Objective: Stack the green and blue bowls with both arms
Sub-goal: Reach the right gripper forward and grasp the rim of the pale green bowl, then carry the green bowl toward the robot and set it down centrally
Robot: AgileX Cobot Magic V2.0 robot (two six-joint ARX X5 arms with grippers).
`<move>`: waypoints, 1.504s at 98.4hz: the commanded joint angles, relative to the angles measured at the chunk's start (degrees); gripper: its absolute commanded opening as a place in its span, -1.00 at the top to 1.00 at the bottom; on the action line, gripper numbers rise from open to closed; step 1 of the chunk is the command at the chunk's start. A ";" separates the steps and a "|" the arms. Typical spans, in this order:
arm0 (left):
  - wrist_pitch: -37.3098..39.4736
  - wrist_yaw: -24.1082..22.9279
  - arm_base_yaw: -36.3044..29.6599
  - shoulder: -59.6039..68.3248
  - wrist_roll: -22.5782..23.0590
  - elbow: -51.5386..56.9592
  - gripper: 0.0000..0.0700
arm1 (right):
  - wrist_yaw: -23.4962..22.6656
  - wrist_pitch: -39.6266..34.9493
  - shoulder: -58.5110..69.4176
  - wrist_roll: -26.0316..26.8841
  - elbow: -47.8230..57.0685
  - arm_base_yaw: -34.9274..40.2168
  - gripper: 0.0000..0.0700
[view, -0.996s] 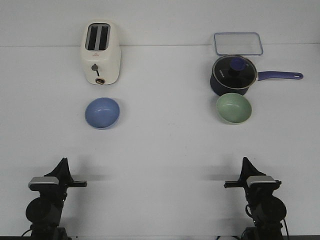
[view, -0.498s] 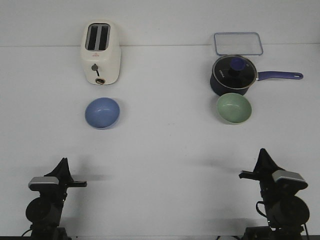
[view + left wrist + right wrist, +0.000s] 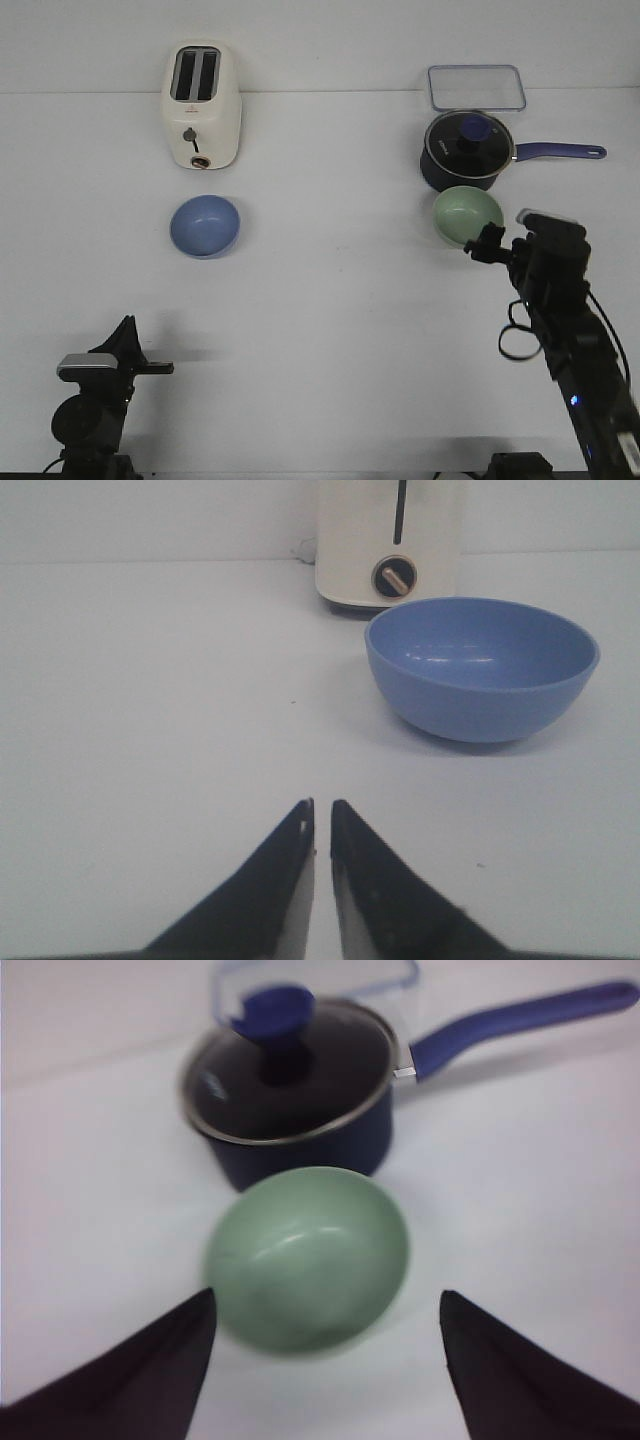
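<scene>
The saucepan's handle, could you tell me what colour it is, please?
Blue handle, matching the lid knob; clearest in the right wrist view.

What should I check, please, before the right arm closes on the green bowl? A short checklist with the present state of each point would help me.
1. Right gripper open wide enough for the green bowl: ok, the fingers stand far apart.
2. Bowl between the fingers: not ok, it lies beyond the fingertips.
3. Room behind the bowl: cannot tell; the saucepan sits right behind it, and touching or apart is unclear.
4. Green bowl upright and empty: ok.
5. Blue bowl free to receive or be lifted: ok, upright and empty in front of the toaster.
6. Left gripper ready: not ok, shut and away from the blue bowl.
</scene>
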 commanded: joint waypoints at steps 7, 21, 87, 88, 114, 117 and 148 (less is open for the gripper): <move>0.61 0.07 0.07 -0.09 0.72 -1.16 0.96 | -1.33 0.13 13.59 -1.07 5.97 -2.56 -0.34; 0.61 0.07 0.07 -0.09 0.72 -1.16 0.96 | -3.48 0.22 24.15 -1.07 10.84 -5.27 -0.34; 0.61 0.07 0.07 -0.09 0.72 -1.16 0.96 | -9.79 5.68 37.42 0.98 13.51 -8.15 1.00; 0.63 0.07 0.07 -0.09 0.72 -1.16 0.96 | -9.90 5.62 37.33 1.01 13.51 -8.15 1.00; 0.61 0.07 0.07 -0.09 0.72 -1.16 0.96 | -16.37 -0.61 28.11 0.63 13.35 -8.94 1.00; 0.61 0.09 0.07 -0.09 0.72 -1.16 0.96 | -17.55 -1.88 26.08 0.63 13.14 -8.94 1.00; 0.61 0.07 0.07 -0.09 0.72 -1.16 0.96 | -19.45 -2.73 3.45 3.98 -2.01 6.36 1.00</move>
